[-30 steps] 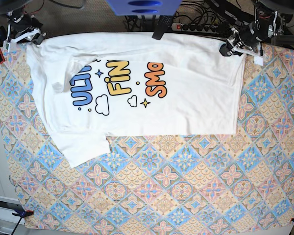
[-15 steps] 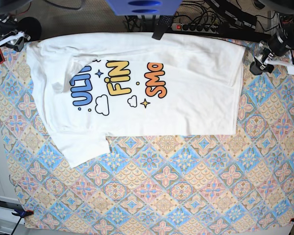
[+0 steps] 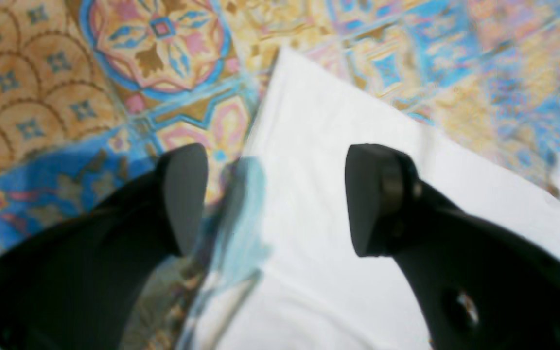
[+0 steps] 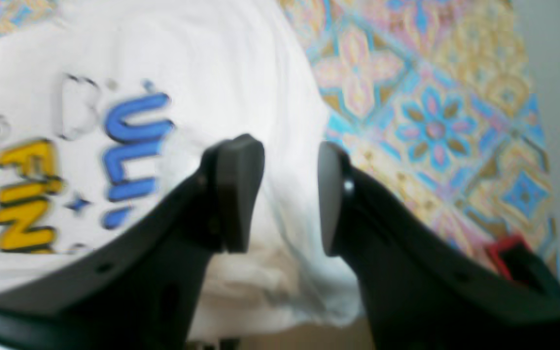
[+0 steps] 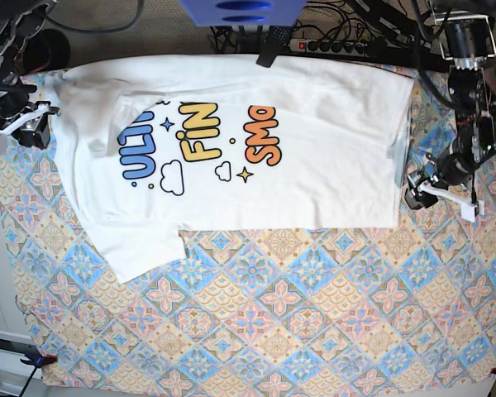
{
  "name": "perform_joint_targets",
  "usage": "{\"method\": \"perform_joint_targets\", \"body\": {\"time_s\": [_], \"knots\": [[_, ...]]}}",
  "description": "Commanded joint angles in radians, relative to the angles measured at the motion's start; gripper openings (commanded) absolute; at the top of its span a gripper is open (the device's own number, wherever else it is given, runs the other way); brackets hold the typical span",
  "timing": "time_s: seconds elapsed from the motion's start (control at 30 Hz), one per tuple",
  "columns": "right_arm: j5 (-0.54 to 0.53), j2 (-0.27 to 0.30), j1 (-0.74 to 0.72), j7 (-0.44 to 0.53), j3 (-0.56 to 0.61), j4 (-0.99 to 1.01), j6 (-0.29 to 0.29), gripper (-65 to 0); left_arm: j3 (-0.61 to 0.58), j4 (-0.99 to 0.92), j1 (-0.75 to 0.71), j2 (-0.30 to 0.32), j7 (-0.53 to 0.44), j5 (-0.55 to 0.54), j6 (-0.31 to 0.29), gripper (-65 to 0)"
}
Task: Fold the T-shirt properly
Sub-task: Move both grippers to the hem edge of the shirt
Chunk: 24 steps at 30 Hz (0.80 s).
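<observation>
1. T-shirt (image 5: 314, 157) lies spread across the far half of the patterned bench (image 5: 314, 314), print up, one sleeve poking out toward the near left corner.
2. Left gripper (image 5: 415, 192) hangs by the shirt's right edge, jaws spread wide, nothing between them!
3. Right gripper (image 5: 35, 132) sits off the shirt's opposite edge, jaws parted with a modest gap, nothing pinched.
4. Looks like a new fold is being lined up, I'd say.
5. To do it well: each gripper should catch only the edge layers it means to lift, pinch at matching points, then carry the cloth over evenly so the crease runs straight.
</observation>
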<state>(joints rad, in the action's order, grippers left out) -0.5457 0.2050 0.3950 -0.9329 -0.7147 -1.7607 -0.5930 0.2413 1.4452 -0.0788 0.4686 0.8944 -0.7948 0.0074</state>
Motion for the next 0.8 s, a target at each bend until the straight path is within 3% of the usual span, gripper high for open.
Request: {"method": "perform_joint_targets", "body": {"time_s": [0.0,0.1,0.3,0.57,0.7,0.77], "knots": [[0.003,0.020,-0.028,0.028,0.019,-0.015,-0.006,-43.6,-0.018,-0.022,0.041,0.020,-0.014,0.001,-0.004,-20.8],[0.102,0.020,-0.072,0.028,0.062,-0.015,-0.006,-43.6,-0.079,-0.130,0.126,0.020,-0.019,0.033,-0.004,-20.8],[0.203,0.018,-0.110,0.028,0.094,-0.015,-0.006,-43.6,-0.222,-0.294,0.225,0.019,-0.146,0.070,-0.004,-20.8],[0.209,0.018,-0.193,-0.030,0.096,-0.014,-0.006,-43.6,-0.353,-0.481,0.290,-0.023,-0.283,0.073,-0.005,-20.8],[0.209,0.018,-0.213,-0.038,0.096,-0.014,-0.006,-43.6,-0.391,-0.482,0.290,-0.054,-0.295,0.073,-0.005,-21.1],[0.209,0.018,-0.216,-0.038,0.096,-0.014,-0.006,-43.6,-0.392,-0.482,0.290,-0.077,-0.295,0.071,-0.005,-24.6]]}}
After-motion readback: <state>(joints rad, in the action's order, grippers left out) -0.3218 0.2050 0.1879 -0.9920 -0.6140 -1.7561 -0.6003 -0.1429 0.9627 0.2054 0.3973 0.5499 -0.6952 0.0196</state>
